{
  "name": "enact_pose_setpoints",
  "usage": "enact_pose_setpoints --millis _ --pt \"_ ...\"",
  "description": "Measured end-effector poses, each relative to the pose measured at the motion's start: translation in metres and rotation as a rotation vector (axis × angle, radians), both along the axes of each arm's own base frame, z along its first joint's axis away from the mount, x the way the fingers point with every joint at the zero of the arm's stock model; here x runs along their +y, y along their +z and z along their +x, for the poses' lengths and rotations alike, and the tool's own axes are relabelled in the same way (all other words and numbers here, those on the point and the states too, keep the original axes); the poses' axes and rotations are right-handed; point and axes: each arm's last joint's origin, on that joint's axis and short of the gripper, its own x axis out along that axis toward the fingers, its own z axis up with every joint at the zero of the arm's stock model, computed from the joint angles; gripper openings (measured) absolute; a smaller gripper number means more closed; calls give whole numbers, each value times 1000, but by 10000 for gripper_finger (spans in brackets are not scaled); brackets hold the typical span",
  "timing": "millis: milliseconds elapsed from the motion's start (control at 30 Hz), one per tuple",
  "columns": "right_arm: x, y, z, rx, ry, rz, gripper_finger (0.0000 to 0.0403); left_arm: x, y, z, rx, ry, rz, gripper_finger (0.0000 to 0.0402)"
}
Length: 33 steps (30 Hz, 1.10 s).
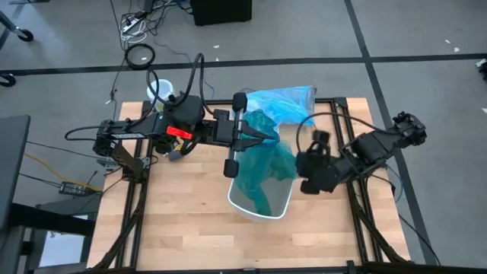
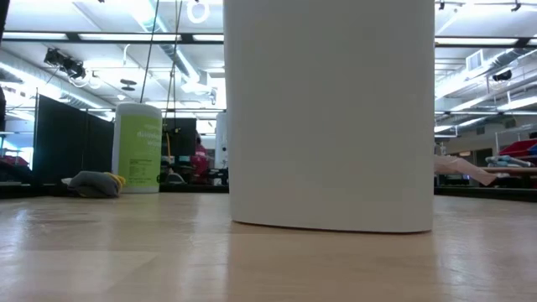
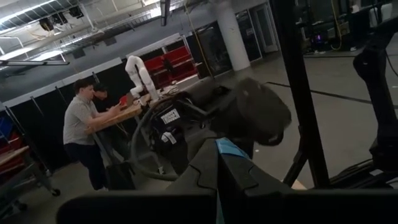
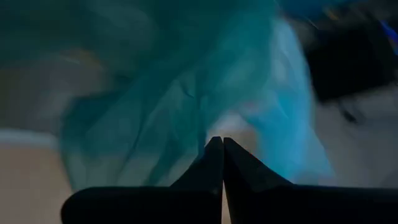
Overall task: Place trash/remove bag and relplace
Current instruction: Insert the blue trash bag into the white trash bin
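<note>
The white bin (image 1: 262, 204) is taken as the landmark, standing near the middle of the wooden table (image 1: 183, 228). A darker teal bag (image 1: 262, 164) is seen draped into the bin's mouth and over its far rim, while the light blue bag (image 1: 285, 103) lies bunched on the table just beyond that far rim. The left gripper (image 1: 268, 135) is held over the bin's far rim with its fingers pinched together on a fold of the teal bag. The right gripper (image 4: 217, 144) is held just beside the bin's right rim, its fingers closed on nothing visible and aimed at the teal plastic. The teal bag's long axis runs from the far rim down into the bin, and the left gripper is judged the nearer to the light blue bag.
</note>
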Motion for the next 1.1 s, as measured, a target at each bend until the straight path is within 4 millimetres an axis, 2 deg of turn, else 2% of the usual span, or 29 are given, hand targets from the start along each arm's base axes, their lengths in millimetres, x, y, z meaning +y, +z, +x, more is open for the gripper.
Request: enact_pose_setpoints --millis 200,367,433,633,733,933,1100 --pt "7 17 23 -102 207 -6 0 0 0 0 0 -4 0 4" --pt "8 25 29 -149 258 -50 0 0 0 0 0 -4 0 4" --pt "7 22 32 -137 263 -36 0 0 0 0 0 -4 0 4" --pt "10 -5 55 -67 293 30 0 0 -1 0 12 -13 3 4" --pt "11 -11 64 -66 328 72 0 -1 -2 0 16 -30 5 4" --pt "13 -7 64 -83 419 154 0 -5 -2 -1 25 -102 -37 4" --pt "10 7 43 -121 443 189 0 -9 -4 -1 49 -183 -38 4"
